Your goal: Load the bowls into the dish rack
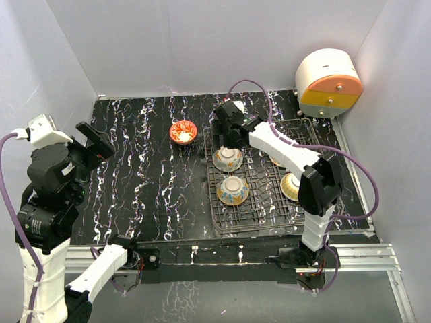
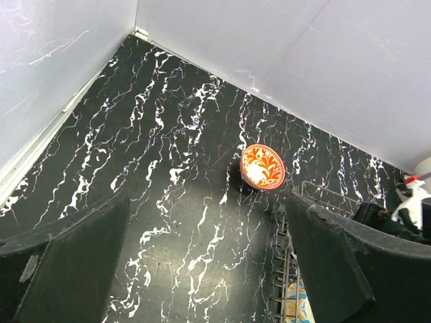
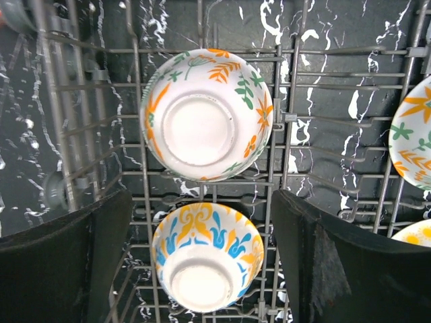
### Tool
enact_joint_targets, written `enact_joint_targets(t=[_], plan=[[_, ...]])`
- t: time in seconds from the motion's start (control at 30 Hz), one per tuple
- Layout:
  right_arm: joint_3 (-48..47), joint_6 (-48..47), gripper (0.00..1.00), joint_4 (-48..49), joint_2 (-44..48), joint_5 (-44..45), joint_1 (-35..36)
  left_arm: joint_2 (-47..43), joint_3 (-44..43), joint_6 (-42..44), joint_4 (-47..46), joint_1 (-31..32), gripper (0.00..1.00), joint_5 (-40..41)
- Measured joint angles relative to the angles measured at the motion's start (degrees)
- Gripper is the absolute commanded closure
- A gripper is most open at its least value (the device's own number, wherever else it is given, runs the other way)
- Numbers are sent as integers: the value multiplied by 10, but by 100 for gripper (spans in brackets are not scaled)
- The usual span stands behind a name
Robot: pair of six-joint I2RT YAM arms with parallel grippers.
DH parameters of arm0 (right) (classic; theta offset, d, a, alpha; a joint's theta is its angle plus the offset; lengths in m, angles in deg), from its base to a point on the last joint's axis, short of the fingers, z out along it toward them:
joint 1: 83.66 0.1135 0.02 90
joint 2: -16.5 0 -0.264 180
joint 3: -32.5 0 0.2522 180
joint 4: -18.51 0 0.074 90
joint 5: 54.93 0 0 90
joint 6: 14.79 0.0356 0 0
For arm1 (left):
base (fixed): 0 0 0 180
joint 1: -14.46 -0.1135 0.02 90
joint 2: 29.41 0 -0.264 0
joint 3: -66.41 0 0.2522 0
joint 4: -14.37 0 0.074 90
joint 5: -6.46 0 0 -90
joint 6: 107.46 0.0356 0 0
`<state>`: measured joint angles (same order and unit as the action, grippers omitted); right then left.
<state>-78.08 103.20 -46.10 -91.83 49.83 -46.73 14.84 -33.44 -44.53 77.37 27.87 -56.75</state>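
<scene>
A red-orange bowl (image 1: pixel 182 132) sits upright on the black marbled table left of the dish rack (image 1: pixel 262 215); it also shows in the left wrist view (image 2: pixel 262 166). Two bowls lie upside down in the rack's left column, one further back (image 1: pixel 227 159) (image 3: pixel 205 114) and one nearer (image 1: pixel 232 190) (image 3: pixel 205 262). Two more bowls (image 1: pixel 291 186) (image 3: pixel 412 131) stand further right, partly hidden by the right arm. My right gripper (image 1: pixel 223 136) (image 3: pixel 201 198) is open and empty above the two overturned bowls. My left gripper (image 1: pixel 94 140) (image 2: pixel 209 202) is open and empty, well left of the red bowl.
A white, orange and yellow round drawer unit (image 1: pixel 328 84) stands at the back right corner. White walls close in the table on the left, back and right. The rack's left edge (image 2: pixel 289 269) shows by my left gripper's right finger.
</scene>
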Motion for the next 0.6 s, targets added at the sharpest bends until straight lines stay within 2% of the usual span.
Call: enact_joint_targets(t=[0.3,0.6], plan=[[-3,-34,18,7,-67,-41,-7,0,0,-6,2,0,3,0],[-1,-42,28,46,-69,-45,-15,1,0,-6,3,0,3,0]])
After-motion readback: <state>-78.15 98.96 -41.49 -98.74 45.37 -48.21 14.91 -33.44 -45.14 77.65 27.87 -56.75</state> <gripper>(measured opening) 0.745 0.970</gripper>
